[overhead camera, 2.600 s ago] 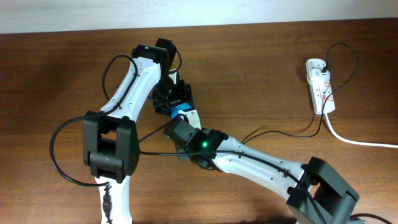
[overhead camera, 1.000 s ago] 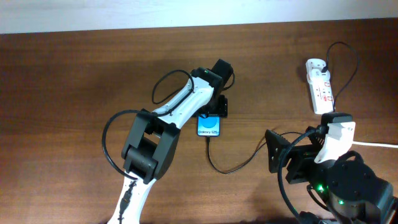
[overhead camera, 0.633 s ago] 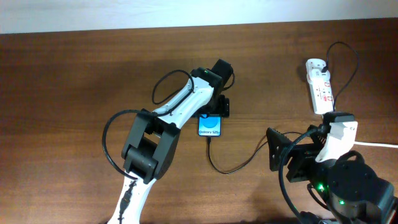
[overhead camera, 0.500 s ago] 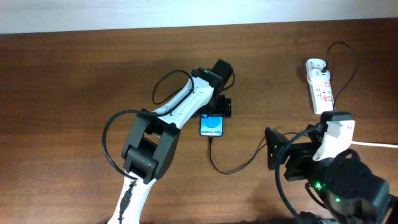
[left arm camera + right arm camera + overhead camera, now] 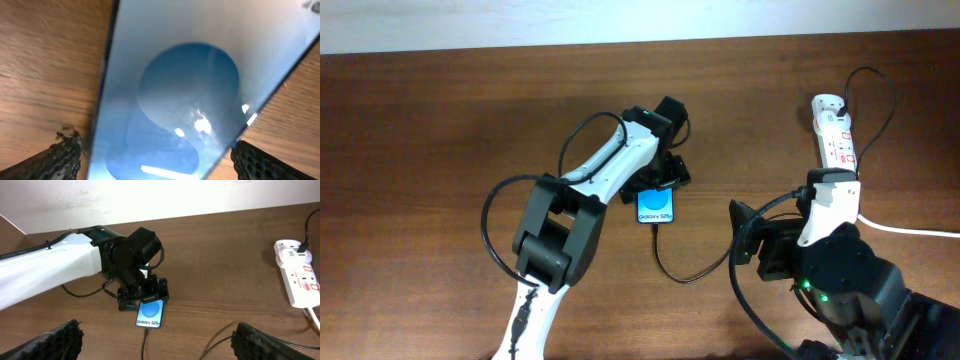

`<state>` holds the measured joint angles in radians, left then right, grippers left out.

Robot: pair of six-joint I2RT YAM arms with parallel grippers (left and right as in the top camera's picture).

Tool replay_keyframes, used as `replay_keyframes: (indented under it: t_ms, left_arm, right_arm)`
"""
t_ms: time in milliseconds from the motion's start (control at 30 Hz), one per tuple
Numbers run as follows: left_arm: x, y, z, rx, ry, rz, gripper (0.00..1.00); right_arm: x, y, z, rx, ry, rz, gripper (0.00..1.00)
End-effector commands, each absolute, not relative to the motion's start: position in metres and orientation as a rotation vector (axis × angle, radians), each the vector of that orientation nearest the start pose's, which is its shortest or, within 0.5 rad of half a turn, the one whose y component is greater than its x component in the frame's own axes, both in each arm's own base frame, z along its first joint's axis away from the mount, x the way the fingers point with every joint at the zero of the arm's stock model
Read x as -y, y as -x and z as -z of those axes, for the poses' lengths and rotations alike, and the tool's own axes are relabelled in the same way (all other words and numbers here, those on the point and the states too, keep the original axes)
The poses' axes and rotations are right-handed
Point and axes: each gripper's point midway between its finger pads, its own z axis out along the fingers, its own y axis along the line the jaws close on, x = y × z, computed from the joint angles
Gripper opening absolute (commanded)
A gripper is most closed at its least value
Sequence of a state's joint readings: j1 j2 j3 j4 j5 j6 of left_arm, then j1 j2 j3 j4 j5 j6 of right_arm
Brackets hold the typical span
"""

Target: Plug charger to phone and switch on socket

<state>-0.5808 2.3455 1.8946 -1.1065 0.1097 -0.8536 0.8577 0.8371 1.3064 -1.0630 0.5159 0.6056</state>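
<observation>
Lying flat, the phone (image 5: 190,100) sits between the left fingers (image 5: 62,157).

Phone (image 5: 656,206) screen is glowing bright blue w/ small black txt; L wrist view is showing a deeper blue disc on paler blue. Charger (image 5: 682,281) cable is showing black. Socket (image 5: 834,138) is showing white w/ red marks. Table (image 5: 420,150) is showing dark brown wood grain. L finger pads (image 5: 62,155) are showing black, mesh-textured. L arm (image 5: 610,165) is showing white shell, blk joints.
</observation>
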Motion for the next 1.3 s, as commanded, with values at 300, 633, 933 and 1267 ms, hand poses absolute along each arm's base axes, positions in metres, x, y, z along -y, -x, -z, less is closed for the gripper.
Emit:
replay_keyframes:
  t_ms: [300,633,933,1267]
  left_arm:
    - [0.208,-0.413,-0.064,-3.066,0.054,-0.131,0.99]
    - [0.189,-0.419,-0.323,-2.465,-0.083,0.143,0.95]
    - [0.130,-0.315,-0.361,-2.330,-0.040,-0.156,0.92]
    - [0.020,-0.182,-0.365,-2.052,0.139,0.055,0.99]
  right_arm:
    - [-0.096,-0.211,-0.352,-2.072,-0.076,-0.245,0.99]
    - [-0.002,-0.212,-0.335,-2.048,-0.528,0.076,0.23]
    - [0.081,-0.222,-0.294,-2.147,-0.996,0.140,0.04]
    - [0.085,-0.297,-0.190,-2.509,-1.304,-0.468,0.04]
